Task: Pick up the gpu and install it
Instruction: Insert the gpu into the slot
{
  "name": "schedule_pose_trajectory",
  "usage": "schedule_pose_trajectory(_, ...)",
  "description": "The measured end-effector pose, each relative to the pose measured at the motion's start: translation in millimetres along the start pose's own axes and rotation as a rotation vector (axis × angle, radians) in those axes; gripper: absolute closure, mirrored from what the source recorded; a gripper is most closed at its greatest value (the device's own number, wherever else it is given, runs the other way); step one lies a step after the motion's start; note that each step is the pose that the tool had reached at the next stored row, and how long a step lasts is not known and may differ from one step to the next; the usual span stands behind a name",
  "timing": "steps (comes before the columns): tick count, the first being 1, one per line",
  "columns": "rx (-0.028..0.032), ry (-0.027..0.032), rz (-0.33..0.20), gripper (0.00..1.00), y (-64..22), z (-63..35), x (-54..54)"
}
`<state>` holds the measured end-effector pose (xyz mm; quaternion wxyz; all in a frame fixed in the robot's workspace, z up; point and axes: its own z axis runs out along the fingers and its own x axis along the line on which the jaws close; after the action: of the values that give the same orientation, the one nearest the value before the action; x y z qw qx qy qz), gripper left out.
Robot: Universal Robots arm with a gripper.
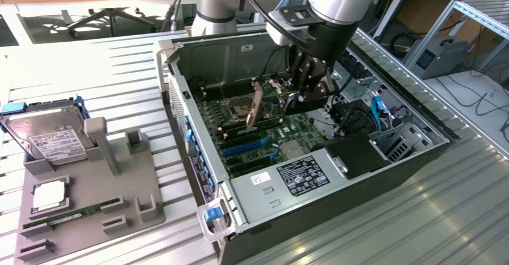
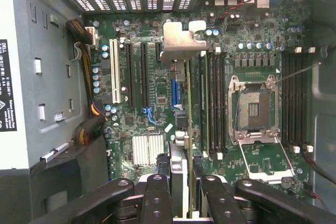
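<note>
Silver bracket and thin dark board mark the gpu (image 2: 181, 129), which the gripper (image 2: 181, 192) clamps edge-on between its narrowed fingers (image 2: 157, 198), inside the open computer case (image 1: 171, 92). In the exterior view the card (image 1: 256, 107) hangs upright over the motherboard (image 1: 263, 140), roughly at 10 o'clock from the black power-supply block (image 1: 358, 155). On the grey fixture (image 1: 119, 205) outside the case sit the hard drive (image 1: 47, 137) and the green RAM stick (image 1: 71, 214). The risk, as I judge it, is misalignment: a tilted card could miss the blue expansion slot (image 2: 176, 95), scrape nearby components, or jam its bracket (image 2: 181, 43) against the rear wall.
</note>
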<state>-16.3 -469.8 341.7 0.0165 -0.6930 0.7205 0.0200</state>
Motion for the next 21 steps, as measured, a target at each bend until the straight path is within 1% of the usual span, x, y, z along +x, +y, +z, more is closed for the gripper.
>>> schedule_pose_trajectory(3, 0.0, 0.0, 0.0, 0.73, 0.5, 0.2, 0.4)
schedule_pose_trajectory(11, 0.0, 0.0001, 0.0, 0.73, 5.6, 1.0, 0.7)
schedule_pose_trajectory(18, 0.0002, 0.0, 0.004, 0.73, 6.3, 1.9, 0.8)
schedule_pose_trajectory(19, 0.0002, 0.0, 0.005, 0.73, 9.0, 4.3, 2.1)
schedule_pose_trajectory(21, 0.0003, 0.0, 0.005, 0.73, 9.9, 5.7, 2.8)
